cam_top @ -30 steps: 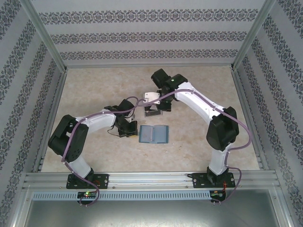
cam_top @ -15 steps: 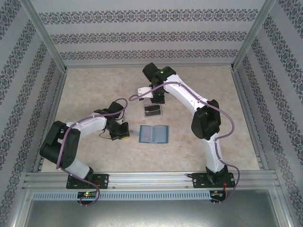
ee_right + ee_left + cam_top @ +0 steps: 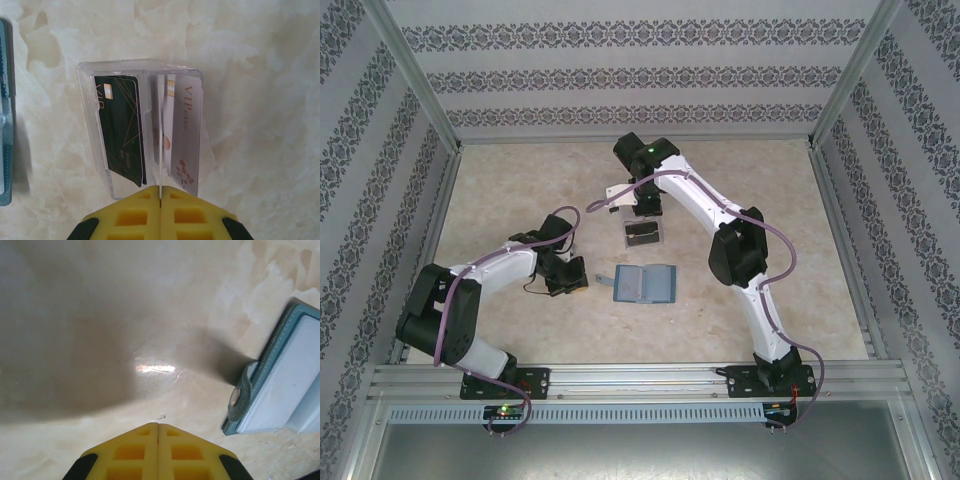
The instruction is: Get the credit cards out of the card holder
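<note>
The teal card holder (image 3: 644,284) lies open and flat on the table, its tab strap (image 3: 239,399) pointing left. My left gripper (image 3: 158,425) is shut and empty, low over bare table just left of that strap (image 3: 603,277). Beyond the holder sits a clear plastic sleeve (image 3: 643,235) with the credit cards in it: a black VIP card (image 3: 120,127) and a white VIP card (image 3: 185,132). My right gripper (image 3: 160,189) is shut on a thin card, seen edge-on, above the table. The right gripper (image 3: 645,212) stands at the sleeve's far side.
Patterned walls and aluminium posts (image 3: 420,90) enclose the beige marble table (image 3: 520,180). The right arm's elbow (image 3: 738,255) hangs right of the card holder. The holder's teal edge (image 3: 5,125) is at the left of the right wrist view.
The right arm has swung its elbow left and its wrist farther back, while the sleeve stayed in nearly the same spot. The left arm has drawn back to the left, away from the card holder.
</note>
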